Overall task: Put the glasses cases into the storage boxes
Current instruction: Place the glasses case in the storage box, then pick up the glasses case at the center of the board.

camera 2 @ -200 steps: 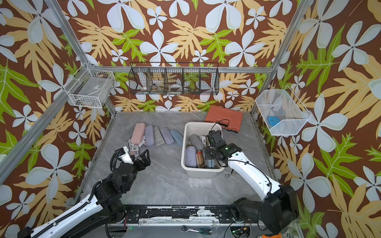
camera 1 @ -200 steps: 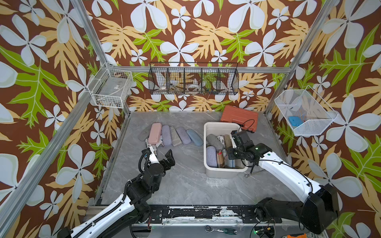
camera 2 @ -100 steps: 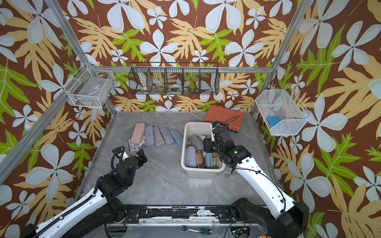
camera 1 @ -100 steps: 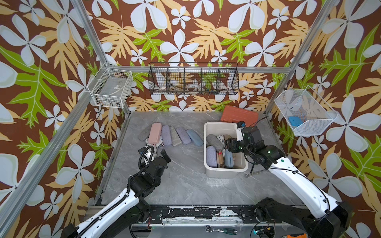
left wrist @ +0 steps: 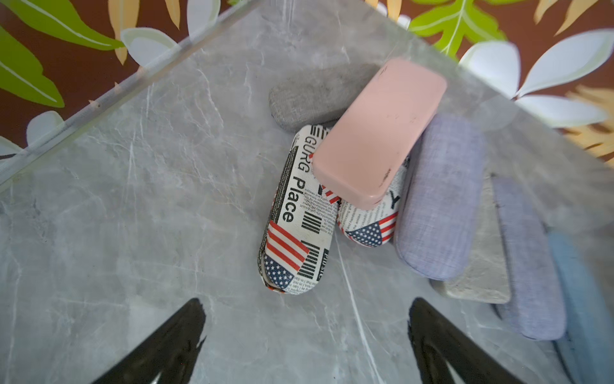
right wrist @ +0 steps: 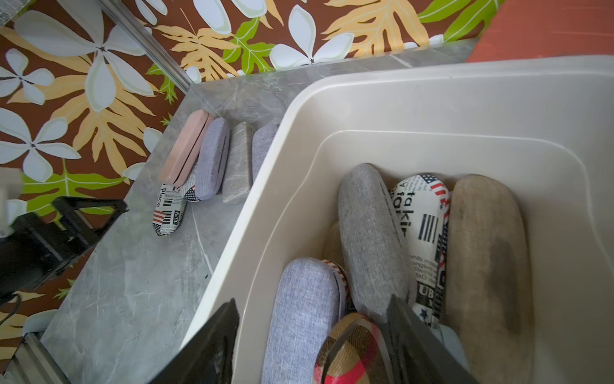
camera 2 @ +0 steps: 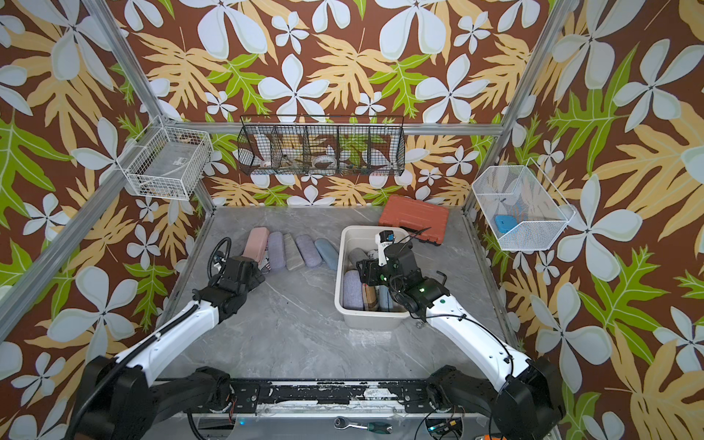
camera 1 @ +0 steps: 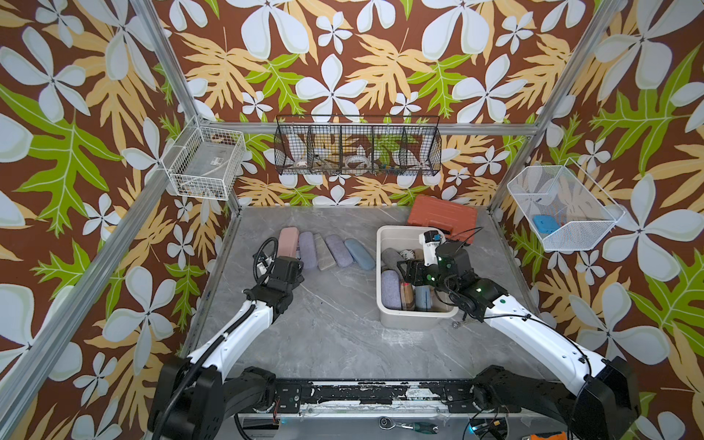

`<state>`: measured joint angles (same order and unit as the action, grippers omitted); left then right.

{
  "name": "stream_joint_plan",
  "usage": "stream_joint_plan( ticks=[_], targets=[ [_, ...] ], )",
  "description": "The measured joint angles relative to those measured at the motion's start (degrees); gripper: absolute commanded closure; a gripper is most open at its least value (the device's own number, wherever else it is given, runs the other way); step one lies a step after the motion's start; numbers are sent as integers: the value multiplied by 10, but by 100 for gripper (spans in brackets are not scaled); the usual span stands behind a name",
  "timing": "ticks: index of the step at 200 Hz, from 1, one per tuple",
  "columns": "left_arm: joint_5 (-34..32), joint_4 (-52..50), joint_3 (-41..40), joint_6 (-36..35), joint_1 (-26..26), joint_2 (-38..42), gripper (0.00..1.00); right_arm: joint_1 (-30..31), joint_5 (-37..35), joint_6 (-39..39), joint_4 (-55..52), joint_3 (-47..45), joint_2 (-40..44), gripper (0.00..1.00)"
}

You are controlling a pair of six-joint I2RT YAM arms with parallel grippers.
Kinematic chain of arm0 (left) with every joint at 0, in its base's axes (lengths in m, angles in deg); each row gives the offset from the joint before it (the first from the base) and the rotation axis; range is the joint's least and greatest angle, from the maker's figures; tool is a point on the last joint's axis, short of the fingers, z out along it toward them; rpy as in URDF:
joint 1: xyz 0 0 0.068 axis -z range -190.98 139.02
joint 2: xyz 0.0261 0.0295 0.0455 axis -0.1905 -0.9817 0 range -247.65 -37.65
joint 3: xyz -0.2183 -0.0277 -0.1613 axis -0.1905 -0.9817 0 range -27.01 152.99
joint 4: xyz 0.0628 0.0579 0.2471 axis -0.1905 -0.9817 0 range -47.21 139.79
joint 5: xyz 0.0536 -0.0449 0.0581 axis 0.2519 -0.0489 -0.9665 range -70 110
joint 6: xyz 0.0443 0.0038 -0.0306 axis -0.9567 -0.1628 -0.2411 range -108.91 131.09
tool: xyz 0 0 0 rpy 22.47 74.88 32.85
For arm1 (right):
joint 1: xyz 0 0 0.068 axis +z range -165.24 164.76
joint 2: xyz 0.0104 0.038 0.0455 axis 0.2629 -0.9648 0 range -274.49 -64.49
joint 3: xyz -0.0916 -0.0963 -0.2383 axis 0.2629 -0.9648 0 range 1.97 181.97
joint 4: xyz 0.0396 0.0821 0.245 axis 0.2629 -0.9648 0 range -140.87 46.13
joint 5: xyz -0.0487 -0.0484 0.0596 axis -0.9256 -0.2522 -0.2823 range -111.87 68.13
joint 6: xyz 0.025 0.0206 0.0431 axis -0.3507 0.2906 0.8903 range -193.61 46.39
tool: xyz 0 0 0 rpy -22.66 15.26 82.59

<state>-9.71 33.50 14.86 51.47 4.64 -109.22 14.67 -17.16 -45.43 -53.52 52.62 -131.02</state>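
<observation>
**A:** What is being shown on the grey, marble-look worktop [left wrist: 116, 216]?

**B:** A smooth pink case [left wrist: 375, 133], boxy with round corners, is being held up by a flag-print case [left wrist: 295, 239] covered in newspaper words. A lavender case [left wrist: 438, 199] of rough cloth is being kept right against its side. A grey cloth case [left wrist: 309, 99] is being partly hidden behind it.

**A:** How are the left fingers [left wrist: 172, 335] being held?

**B:** They are being kept spread wide over the worktop, near the flag-print case. Nothing is being pinched.

**A:** What is being stored in the cream plastic tub [right wrist: 432, 86]?

**B:** Long, round-ended cases are being packed side by side in it: a pale grey case [right wrist: 368, 239], a tan case [right wrist: 481, 259] and a plaid case [right wrist: 349, 349].

**A:** And the right fingers [right wrist: 415, 335]?

**B:** They are being kept apart above the plaid case, inside the tub. Nothing is being pinched there either.
</observation>
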Motion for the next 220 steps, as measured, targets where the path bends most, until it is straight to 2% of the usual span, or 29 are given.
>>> stream_joint_plan(
  ticks=[44,73,91,142,170,220],
  targets=[
    [17,-13,126,-84,-10,-103,0,0,2,-8,16,4,6,21],
    [58,-23,247,-166,-45,-193,1,0,12,-13,22,-2,23,21],
    [89,-33,289,-214,-66,-242,3,0,13,-14,25,-14,37,20],
    [202,-39,318,-287,-136,-316,6,0,24,-14,20,-27,54,20],
    [267,-36,324,-323,-142,-344,6,0,26,-12,15,-31,60,20],
    [316,-28,329,-347,-160,-378,14,0,29,0,10,-28,59,21]
  ],
)
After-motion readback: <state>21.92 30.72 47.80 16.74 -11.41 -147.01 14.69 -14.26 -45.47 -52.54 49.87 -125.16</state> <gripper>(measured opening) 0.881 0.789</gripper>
